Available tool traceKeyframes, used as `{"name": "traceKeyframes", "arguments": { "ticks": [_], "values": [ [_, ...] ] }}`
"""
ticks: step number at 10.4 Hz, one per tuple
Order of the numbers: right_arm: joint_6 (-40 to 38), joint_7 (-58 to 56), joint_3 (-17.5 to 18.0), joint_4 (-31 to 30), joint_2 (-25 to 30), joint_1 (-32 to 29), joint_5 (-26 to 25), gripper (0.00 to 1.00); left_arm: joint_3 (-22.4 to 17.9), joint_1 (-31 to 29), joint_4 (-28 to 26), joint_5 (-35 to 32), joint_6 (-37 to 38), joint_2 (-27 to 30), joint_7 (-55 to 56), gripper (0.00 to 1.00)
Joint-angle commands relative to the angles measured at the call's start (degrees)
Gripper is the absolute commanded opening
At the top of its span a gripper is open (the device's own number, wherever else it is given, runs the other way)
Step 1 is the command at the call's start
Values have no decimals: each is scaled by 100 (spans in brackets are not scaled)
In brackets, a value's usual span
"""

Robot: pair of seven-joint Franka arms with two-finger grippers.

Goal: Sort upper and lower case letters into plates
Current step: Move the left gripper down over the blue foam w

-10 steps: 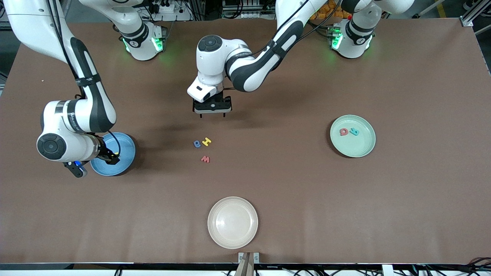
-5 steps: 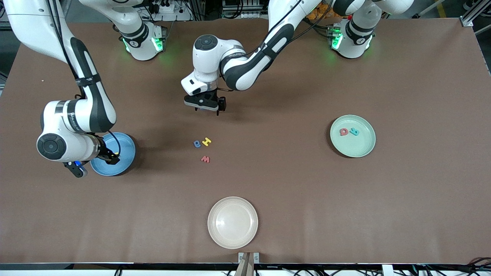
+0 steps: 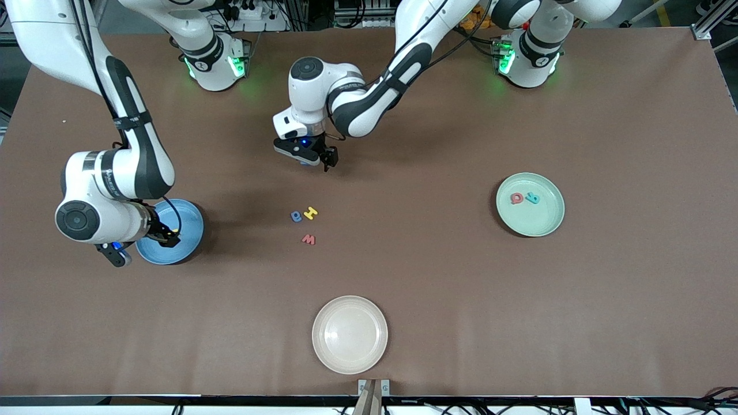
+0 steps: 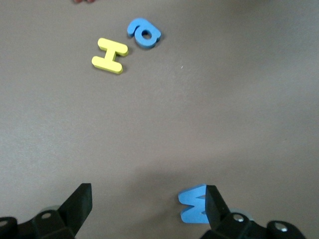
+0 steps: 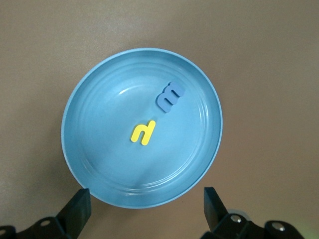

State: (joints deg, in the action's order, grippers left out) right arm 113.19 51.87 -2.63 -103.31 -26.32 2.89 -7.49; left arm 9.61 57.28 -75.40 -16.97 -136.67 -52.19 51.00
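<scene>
Over the middle of the table [image 3: 438, 276], toward the robots' bases, the left gripper [image 3: 305, 154] is hanging low with its fingers spread wide and nothing between them. Its wrist view is showing a blue M [image 4: 193, 204] lying on the brown surface just beside one fingertip [image 4: 212, 201]; whether they are touching cannot be told. Nearer to the front camera than that gripper, a yellow H [image 3: 311, 212] and a blue a [image 3: 296, 216] are lying just beside each other, and a red W [image 3: 309, 239] is sitting a little nearer still.

Toward the right arm's end of the table, the right gripper [image 5: 144, 209] is hovering over the sky blue plate [image 3: 190, 230], its fingers also standing wide and holding nothing. Inside that plate a yellow h [image 5: 143, 132] and a blue m [image 5: 170, 96] are lying near each other.

Toward the left arm's end, the mint green plate [image 3: 545, 222] is holding a red letter [image 3: 516, 198] and a teal letter [image 3: 533, 197] side by side. A cream-white plate [image 3: 350, 334] is sitting nearest the front camera, well apart from the loose letters.
</scene>
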Motion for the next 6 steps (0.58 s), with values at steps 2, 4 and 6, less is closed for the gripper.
{"name": "traceKeyframes", "arguments": {
  "ticks": [2, 4, 6],
  "values": [
    [-69, -63, 25, -23, 75, -26, 10, 100, 101, 11, 184, -52, -167, -292, -38, 100],
    [-69, -63, 25, -23, 75, -26, 10, 100, 190, 90, 219, 79, -228, -300, 233, 100],
    [-69, -63, 25, -23, 75, -26, 10, 100, 172, 152, 236, 88, -369, -335, 437, 100]
  ]
}}
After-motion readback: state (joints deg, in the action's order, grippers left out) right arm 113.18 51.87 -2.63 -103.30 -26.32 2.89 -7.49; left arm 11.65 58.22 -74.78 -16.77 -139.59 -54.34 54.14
